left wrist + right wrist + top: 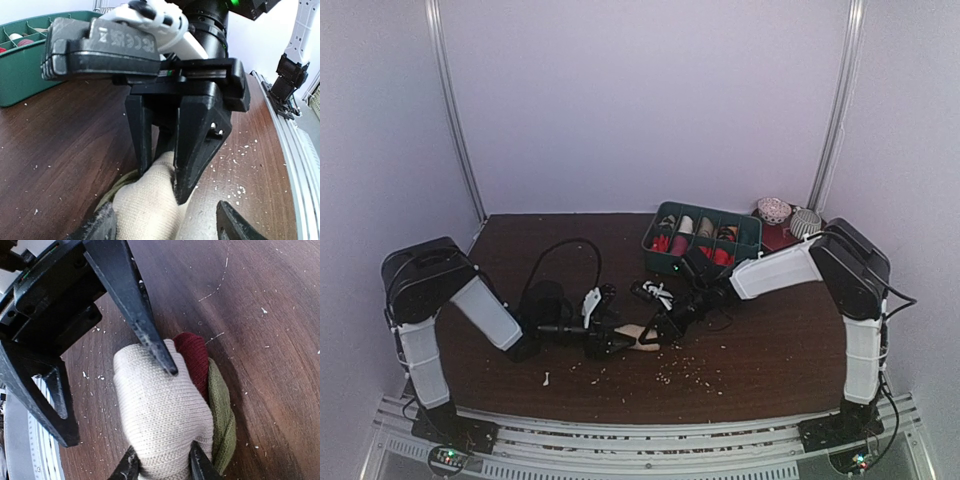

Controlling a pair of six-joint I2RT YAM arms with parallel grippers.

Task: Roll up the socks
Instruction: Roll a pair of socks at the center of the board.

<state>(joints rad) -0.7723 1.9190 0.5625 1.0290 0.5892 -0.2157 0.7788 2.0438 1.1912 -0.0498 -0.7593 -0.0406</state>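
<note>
Rolling step, we reckon: right gripper (pixel 162 469) clamped on socks (pixel 165 405), left gripper (pixel 162 226) fingers apart, straddling them. Next we'd want left pinching loose end, tucking in.

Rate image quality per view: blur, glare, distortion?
Top external: soft, violet cast, beige sock small and dim at centre. Left wrist: wide-angle bends the table rail; white wall blown out. Right wrist: knit crisp, mild sheen on the table.
</note>
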